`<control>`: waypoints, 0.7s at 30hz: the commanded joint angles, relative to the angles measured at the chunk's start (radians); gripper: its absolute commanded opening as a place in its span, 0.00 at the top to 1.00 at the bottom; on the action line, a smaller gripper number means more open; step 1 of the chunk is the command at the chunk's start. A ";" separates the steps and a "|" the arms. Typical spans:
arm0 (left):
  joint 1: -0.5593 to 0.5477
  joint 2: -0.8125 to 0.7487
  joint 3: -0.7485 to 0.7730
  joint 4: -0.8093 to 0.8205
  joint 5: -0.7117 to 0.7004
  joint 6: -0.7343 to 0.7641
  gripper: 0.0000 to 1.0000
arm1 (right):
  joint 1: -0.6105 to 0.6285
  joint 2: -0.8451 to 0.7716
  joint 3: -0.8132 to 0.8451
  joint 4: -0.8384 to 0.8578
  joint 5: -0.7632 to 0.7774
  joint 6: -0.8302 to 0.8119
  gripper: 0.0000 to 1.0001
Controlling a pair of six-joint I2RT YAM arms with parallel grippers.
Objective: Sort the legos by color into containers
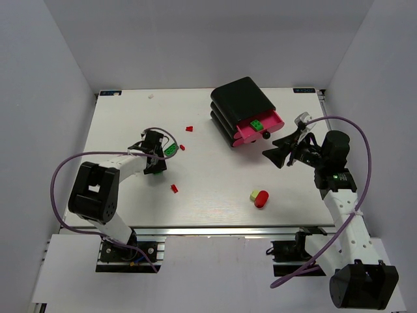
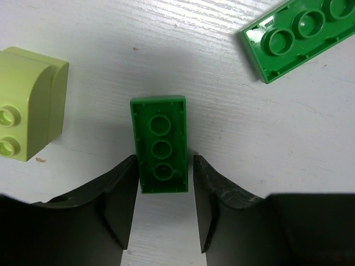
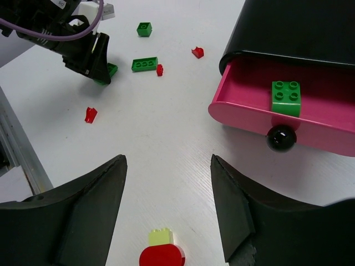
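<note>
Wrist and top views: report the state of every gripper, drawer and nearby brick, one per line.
left gripper: open, fingers flanking one end of a brick.
green brick: lying hollow side up on the table.
right gripper: open, empty.
pink drawer: pulled out.
square green brick: inside the drawer, studs up.
red piece: on the table, touching a yellow-green brick.

Green brick [image 2: 161, 145], yellow-green brick [image 2: 28, 102], pink drawer [image 3: 249, 94], black cabinet [image 3: 299, 27], white table [image 1: 208, 189]
</note>
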 commanded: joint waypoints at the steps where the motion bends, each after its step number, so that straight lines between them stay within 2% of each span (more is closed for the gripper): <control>1: -0.006 0.009 0.018 -0.002 0.010 0.008 0.47 | -0.001 -0.015 -0.004 0.039 -0.034 0.014 0.33; 6: -0.006 -0.053 0.029 -0.010 0.020 0.019 0.74 | -0.035 -0.015 -0.005 0.037 -0.039 0.014 0.33; 9: -0.016 -0.132 0.049 -0.008 0.096 0.051 0.84 | -0.040 -0.015 -0.005 0.037 -0.039 0.014 0.35; 10: -0.016 -0.200 0.052 0.001 0.134 0.068 0.86 | -0.040 -0.015 -0.005 0.037 -0.039 0.014 0.37; 13: -0.041 -0.335 0.059 0.079 0.407 0.143 0.90 | -0.041 -0.018 -0.004 0.039 -0.018 0.014 0.62; 14: -0.041 -0.357 0.061 0.099 0.476 0.166 0.90 | -0.041 -0.017 -0.004 0.037 0.005 0.038 0.82; 15: -0.054 -0.373 0.074 0.143 0.618 0.172 0.91 | -0.043 -0.020 0.000 0.037 0.019 0.038 0.89; 16: -0.071 -0.376 0.091 0.154 0.668 0.174 0.93 | -0.044 -0.020 -0.002 0.037 0.031 0.038 0.95; 17: -0.082 -0.365 0.113 0.158 0.709 0.180 0.94 | -0.044 -0.020 -0.002 0.037 0.063 0.043 1.00; 18: -0.107 -0.353 0.136 0.171 0.766 0.177 0.95 | -0.049 -0.021 0.000 0.037 0.080 0.046 1.00; 21: -0.163 -0.284 0.231 0.202 0.785 0.177 0.96 | -0.060 -0.023 0.000 0.037 0.131 0.054 1.00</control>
